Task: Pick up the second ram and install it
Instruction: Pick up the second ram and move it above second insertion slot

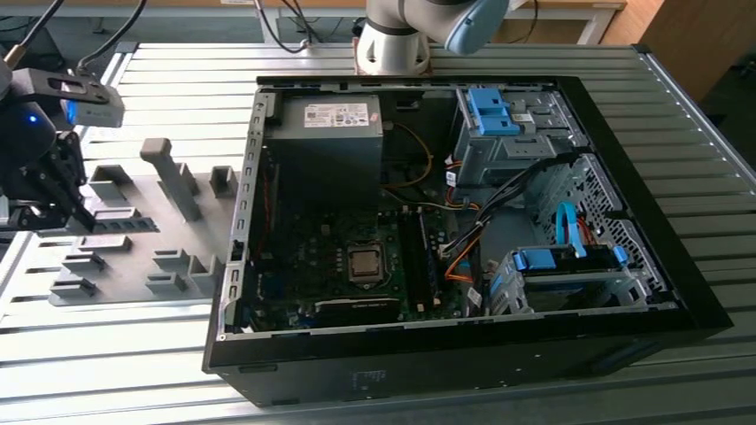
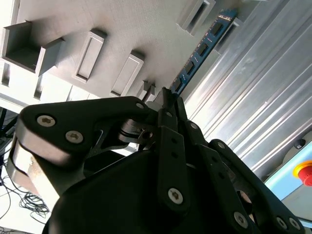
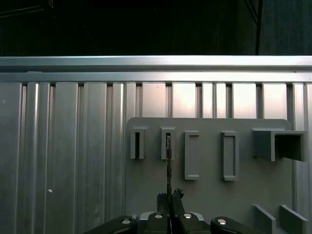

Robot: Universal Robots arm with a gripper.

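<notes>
The gripper (image 1: pixel 71 215), at the exterior view's left edge, is clenched on the near end of the second ram (image 2: pixel 202 46). The ram hangs on edge in the air above the grey holder (image 1: pixel 130 266). Carry it to the computer.

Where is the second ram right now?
In the second wrist view, the second ram hangs on edge in the air over the gray fixture plate, its near end clamped in the gripper.
</notes>
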